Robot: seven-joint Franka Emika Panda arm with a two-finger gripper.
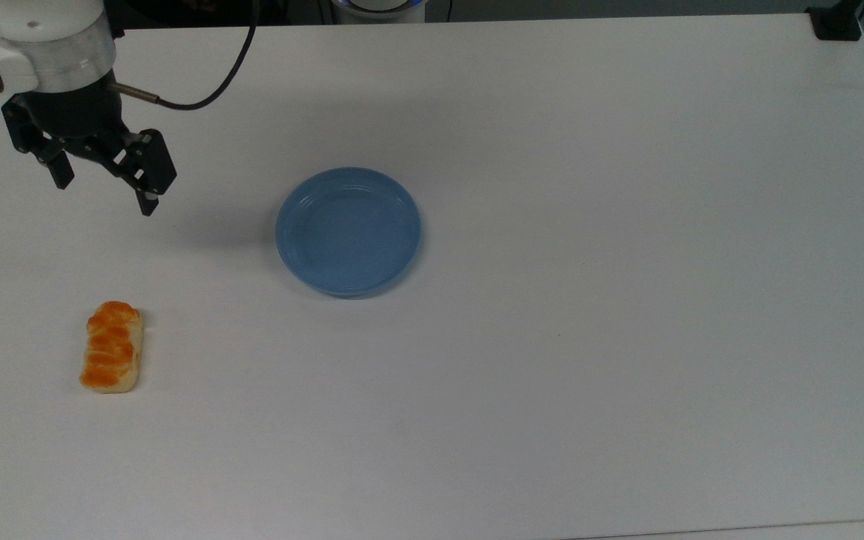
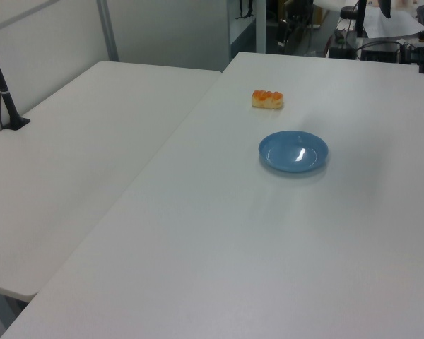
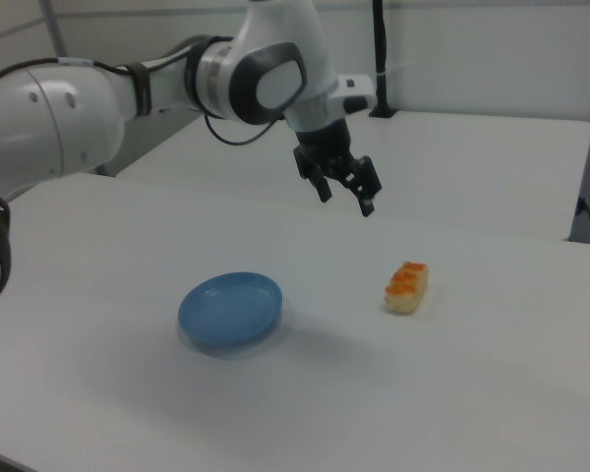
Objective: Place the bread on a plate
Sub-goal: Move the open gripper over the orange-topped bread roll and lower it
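We see the gripper [image 1: 106, 193] in the upper left of the top view, hanging above the white table [image 1: 589, 337] with its two black fingers [image 1: 148, 202] spread apart and nothing between them. The bread [image 1: 111, 346] lies flat on the table in the lower left of the top view, well below the gripper and untouched. The blue plate [image 1: 349, 231] sits bare near the middle of that frame, well apart from the bread. In the right view we find the gripper [image 3: 346, 192] above centre, the bread [image 3: 407, 286] lower and to the right, and the plate [image 3: 230, 309] left of centre. In the left view, the bread [image 2: 267, 99] lies above the plate [image 2: 293, 151].
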